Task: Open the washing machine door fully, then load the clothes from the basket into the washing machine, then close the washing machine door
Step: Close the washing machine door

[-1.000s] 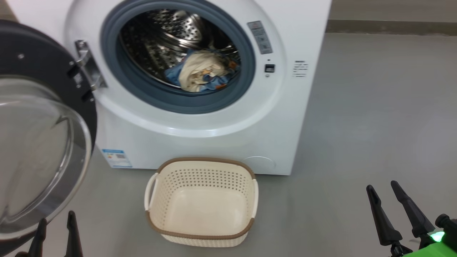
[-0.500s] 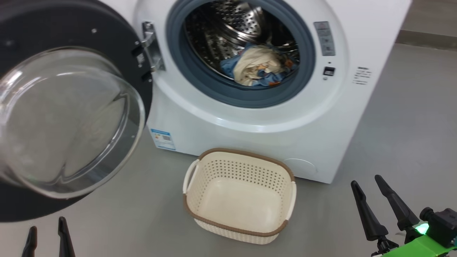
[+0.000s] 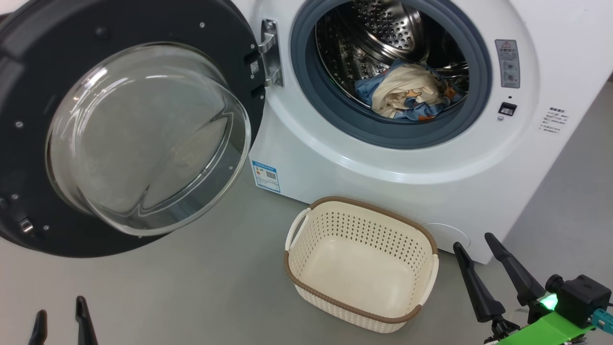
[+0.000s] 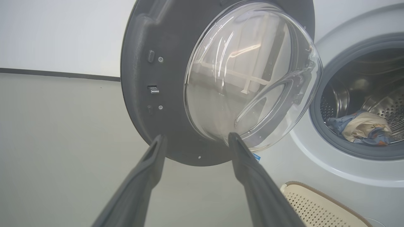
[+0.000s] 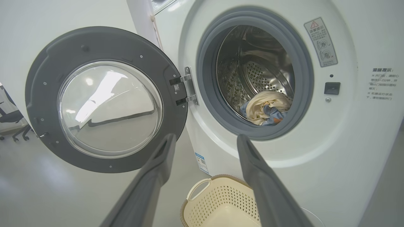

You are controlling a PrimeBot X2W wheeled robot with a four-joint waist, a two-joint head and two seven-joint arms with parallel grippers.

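My left end effector (image 3: 60, 311) and right end effector (image 3: 473, 241) hang wide open and empty, the basket (image 3: 373, 207) sits bare on the floor (image 3: 191, 287), the door (image 3: 148, 139) stands open, the clothes (image 3: 407, 96) lie in the washing machine (image 3: 383, 163), so I judge pushing that door shut comes next.

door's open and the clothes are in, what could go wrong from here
1. The clothes lie near the drum's front, close to the grey seal. A fold could get pinched when the washing machine door shuts.
2. The open left gripper points at the door's lower edge. A push on the bulging glass window might slip, so the dark rim looks safer.
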